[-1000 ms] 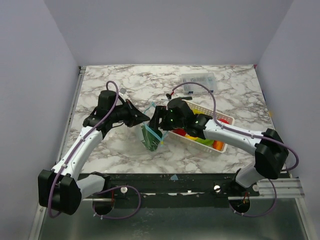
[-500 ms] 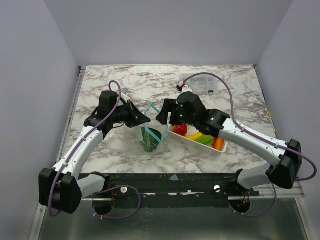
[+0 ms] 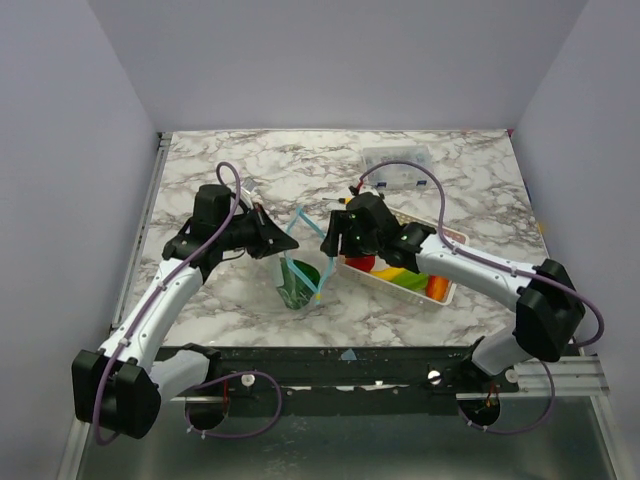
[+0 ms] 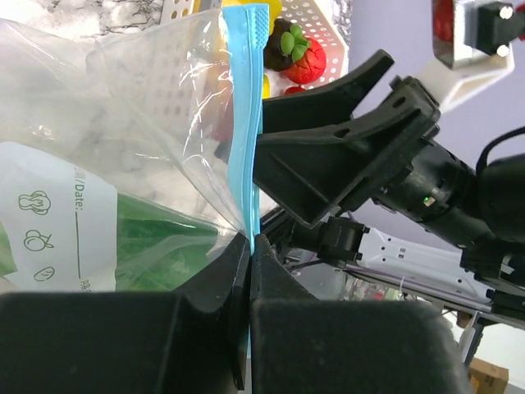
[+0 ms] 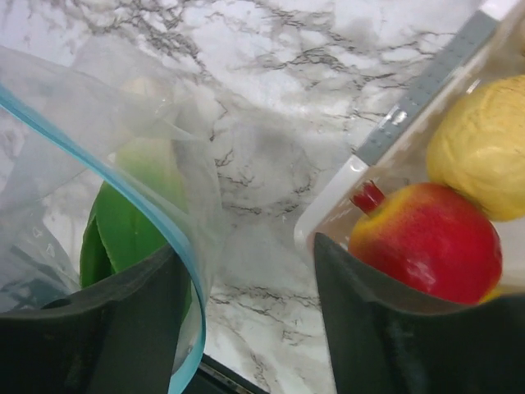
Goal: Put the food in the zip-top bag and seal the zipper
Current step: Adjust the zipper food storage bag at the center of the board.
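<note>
The left fingers are pinched shut on the light-blue zipper of the zip-top bag, which hangs below them with a green food piece inside. The right fingers are spread wide, gripping nothing — the zipper crosses one, and a red fruit lies in the white basket just beyond the other.
</note>
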Motion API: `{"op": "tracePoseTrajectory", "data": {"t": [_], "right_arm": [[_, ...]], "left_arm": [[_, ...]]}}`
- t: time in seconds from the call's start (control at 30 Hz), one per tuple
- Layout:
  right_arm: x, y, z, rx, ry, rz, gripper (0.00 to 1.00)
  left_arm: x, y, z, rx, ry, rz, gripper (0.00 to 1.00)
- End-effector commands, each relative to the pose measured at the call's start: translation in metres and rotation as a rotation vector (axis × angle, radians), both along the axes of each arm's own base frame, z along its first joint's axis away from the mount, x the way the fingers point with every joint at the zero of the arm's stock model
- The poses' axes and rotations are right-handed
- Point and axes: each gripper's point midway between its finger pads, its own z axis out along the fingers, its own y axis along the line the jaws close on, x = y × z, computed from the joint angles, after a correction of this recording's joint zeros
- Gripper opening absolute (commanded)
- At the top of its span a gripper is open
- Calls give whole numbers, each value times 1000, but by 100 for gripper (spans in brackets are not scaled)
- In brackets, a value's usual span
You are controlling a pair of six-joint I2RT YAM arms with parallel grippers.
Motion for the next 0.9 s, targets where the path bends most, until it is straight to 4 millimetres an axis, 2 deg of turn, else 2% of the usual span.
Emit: {"op": "tracePoseTrajectory", "data": {"t": [0.0, 0.1, 0.2, 0.27, 0.37, 0.47, 0.6, 0.7, 0.83, 0.87], "right_arm": [[-4, 38, 11, 139, -14, 133, 58], [-14, 56, 22, 186, -10, 189, 39], [-23, 69, 46, 191, -49, 215, 13], [-32, 82, 62, 224, -54, 240, 1], [-39, 96, 78, 274, -32, 250, 0], [-37, 100, 87, 308, -24, 227, 0], [-33, 106, 97, 336, -30, 222, 0], [-33, 113, 105, 364, -37, 240, 0], [-29, 119, 106, 359, -36, 244, 0], [-29, 121, 107, 362, -34, 248, 0]], "left_arm": [[-5, 1, 9, 5, -54, -33, 0], [-3, 4, 9, 36, -68, -30, 0], [5, 16, 7, 138, -122, 9, 0], [11, 29, 6, 226, -156, 46, 0], [18, 47, 4, 339, -199, 92, 0], [21, 65, 1, 443, -224, 137, 0], [19, 81, 0, 526, -247, 164, 8], [18, 84, 1, 547, -265, 164, 9], [17, 83, 9, 550, -275, 146, 4], [16, 83, 11, 547, -282, 143, 7]]}}
